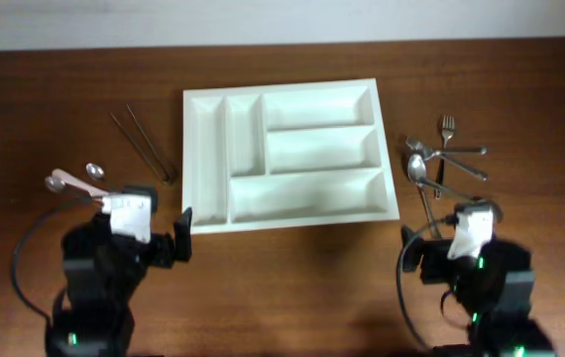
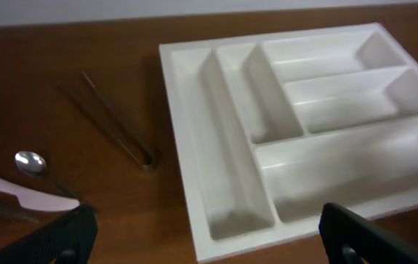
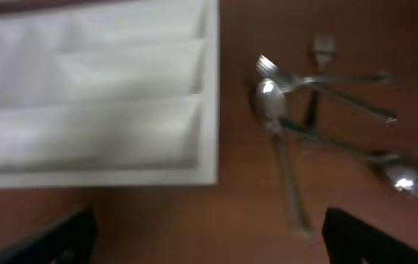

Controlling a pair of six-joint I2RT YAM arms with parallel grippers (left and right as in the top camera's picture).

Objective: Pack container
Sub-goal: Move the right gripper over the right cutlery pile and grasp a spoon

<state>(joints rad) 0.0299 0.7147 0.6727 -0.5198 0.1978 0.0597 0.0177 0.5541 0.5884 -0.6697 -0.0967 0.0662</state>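
White tray (image 1: 307, 196) lies mid-bench (image 1: 292, 288), long side running left to right. Left fingers (image 2: 73, 236) are spread wide with nothing between them, just short of the tray's near-left corner. Right fingers (image 3: 374, 238) are also wide apart and grip nothing, near the near-right corner. Left of the tray lie thin brown tongs (image 1: 144, 147) and a small spoon (image 1: 95, 171). To the right is an overlapping heap of forks and spoons (image 1: 443, 164).

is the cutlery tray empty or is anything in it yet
Empty: all five compartments of the cutlery tray show bare white. The forks and spoons lie on the table outside it.
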